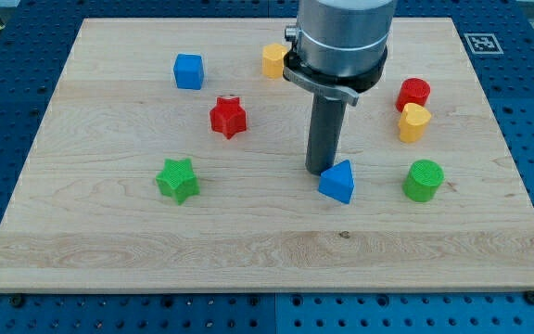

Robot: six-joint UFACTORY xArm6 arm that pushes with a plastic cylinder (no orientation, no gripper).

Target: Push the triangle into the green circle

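1. Currently my tip (321,172) sits on the desk (109,250), touching or just beside the upper-left edge of the blue triangle (337,181). I cannot tell whether there is a hairline gap.
2. No hand on this arm; it ends in a plain dark rod, so nothing is clenched or grasped. The rod stands upright under the grey arm housing (341,37).
3. Landmark for all places below: the blue triangle, lying right of the desk's centre and slightly toward the view's bottom.
4. Green circle (423,180): to the view's right of the triangle, about level with it, apart, with bare wood between.
5. Yellow block (413,122), rounded shape unclear: up and right of the triangle, above the green circle.
6. Red block (413,94), roundish: directly above that yellow one, touching or nearly so.
7. Red star (228,117): up and left of the triangle, well apart.
8. Green star (177,180): far left of the triangle, about level.
9. Blue cube (188,71): far up-left of the triangle.
10. Second yellow block (273,60): above and left of the triangle, just beside the arm housing, shape not clear.
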